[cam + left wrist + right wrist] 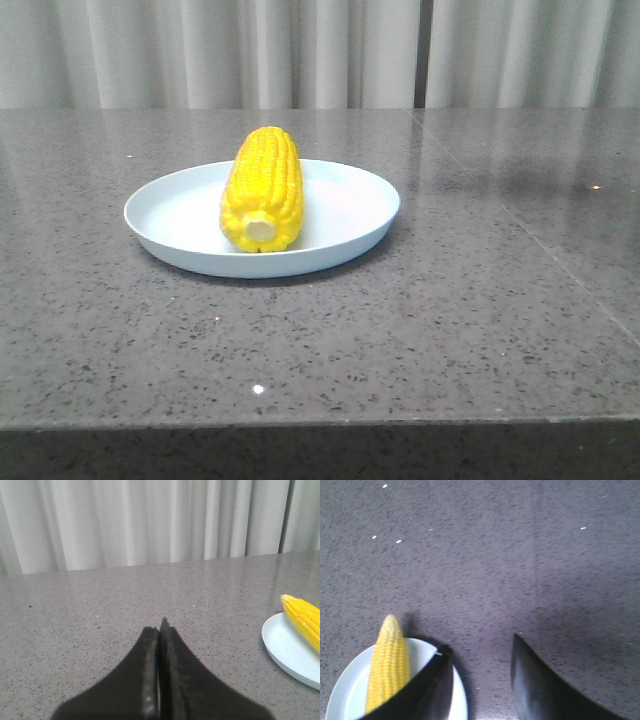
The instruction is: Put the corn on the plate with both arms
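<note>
Evidently the placing is being shown as done: the corn (262, 188) is lying inside the plate (170, 215), its pale cut end turned toward the front camera and its tapered tip pointing away toward the curtain (320, 50). The cob is being carried wholly by the plate, at about the plate's middle in the front view, and no part of it is seen hanging over the rim. The plate is resting flat on the grey speckled surface (480, 330). Neither arm is being caught by the front camera. The left gripper (161, 630) is being held with its jaws pressed together on nothing, high over bare surface, with the plate and the cob's tip seen well off to one side. The right gripper (480, 647) is being held above the surface with its jaws apart and empty; one finger is overlapping the plate's edge in that view, but contact cannot be told, and the corn is lying beside it, not between the jaws. Nothing is being gripped by either arm. What is left, by judgement, is little: at most a drawing back of the arms.
</note>
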Robot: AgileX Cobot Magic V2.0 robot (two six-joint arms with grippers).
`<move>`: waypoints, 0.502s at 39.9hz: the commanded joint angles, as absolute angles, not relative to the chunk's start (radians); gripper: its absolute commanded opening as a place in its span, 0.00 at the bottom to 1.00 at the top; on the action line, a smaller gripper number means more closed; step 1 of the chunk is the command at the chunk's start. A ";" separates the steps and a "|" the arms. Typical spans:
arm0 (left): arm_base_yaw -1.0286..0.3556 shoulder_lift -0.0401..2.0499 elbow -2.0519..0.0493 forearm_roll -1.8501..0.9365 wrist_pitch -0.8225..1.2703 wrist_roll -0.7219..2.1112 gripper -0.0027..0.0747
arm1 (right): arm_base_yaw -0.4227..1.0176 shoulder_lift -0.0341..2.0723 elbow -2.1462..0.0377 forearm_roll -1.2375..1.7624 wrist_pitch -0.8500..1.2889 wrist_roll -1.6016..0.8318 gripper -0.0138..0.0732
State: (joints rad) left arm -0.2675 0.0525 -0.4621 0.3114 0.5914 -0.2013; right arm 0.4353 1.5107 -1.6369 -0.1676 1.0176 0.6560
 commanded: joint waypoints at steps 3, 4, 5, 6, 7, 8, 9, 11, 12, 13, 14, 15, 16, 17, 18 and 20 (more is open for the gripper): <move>-0.266 0.069 -0.486 0.319 0.517 -0.213 0.01 | 0.301 1.412 -1.669 -0.145 1.061 0.550 0.17; -0.266 0.069 -0.486 0.319 0.517 -0.213 0.01 | 0.278 1.405 -1.669 -0.145 1.079 0.538 0.14; -0.266 0.069 -0.486 0.319 0.517 -0.213 0.01 | 0.261 1.396 -1.669 -0.145 1.096 0.524 0.11; -0.266 0.069 -0.486 0.319 0.517 -0.213 0.01 | 0.239 1.386 -1.667 -0.145 1.107 0.511 0.08; -0.266 0.069 -0.486 0.319 0.517 -0.213 0.01 | 0.223 1.379 -1.662 -0.145 1.118 0.493 0.07; -0.266 0.069 -0.486 0.319 0.517 -0.213 0.01 | 0.201 1.367 -1.654 -0.145 1.122 0.473 0.09; -0.266 0.069 -0.486 0.319 0.517 -0.213 0.01 | 0.189 1.353 -1.641 -0.144 1.122 0.451 0.09; -0.266 0.069 -0.486 0.319 0.517 -0.213 0.01 | 0.171 1.325 -1.613 -0.142 1.121 0.409 0.09; -0.266 0.069 -0.486 0.319 0.517 -0.213 0.01 | 0.168 1.305 -1.598 -0.142 1.121 0.386 0.09; -0.266 0.069 -0.486 0.319 0.517 -0.213 0.01 | 0.168 1.288 -1.580 -0.142 1.118 0.362 0.09; -0.266 0.069 -0.486 0.319 0.517 -0.213 0.01 | 0.168 1.270 -1.553 -0.142 1.114 0.331 0.09; -0.266 0.069 -0.486 0.319 0.517 -0.213 0.01 | 0.170 1.244 -1.530 -0.142 1.107 0.309 0.09; -0.266 0.069 -0.486 0.319 0.517 -0.213 0.01 | 0.172 1.216 -1.487 -0.142 1.090 0.283 0.09; -0.266 0.069 -0.486 0.319 0.517 -0.213 0.01 | 0.174 1.185 -1.457 -0.142 1.075 0.262 0.09; -0.266 0.069 -0.486 0.319 0.517 -0.213 0.01 | 0.175 1.162 -1.415 -0.142 1.049 0.249 0.09; -0.266 0.069 -0.486 0.319 0.517 -0.213 0.01 | 0.177 1.102 -1.346 -0.142 1.002 0.244 0.09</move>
State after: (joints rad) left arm -0.2675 0.0525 -0.4621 0.3114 0.5914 -0.2013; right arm 0.1781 1.2143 -1.4233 -0.1325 1.1140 0.2972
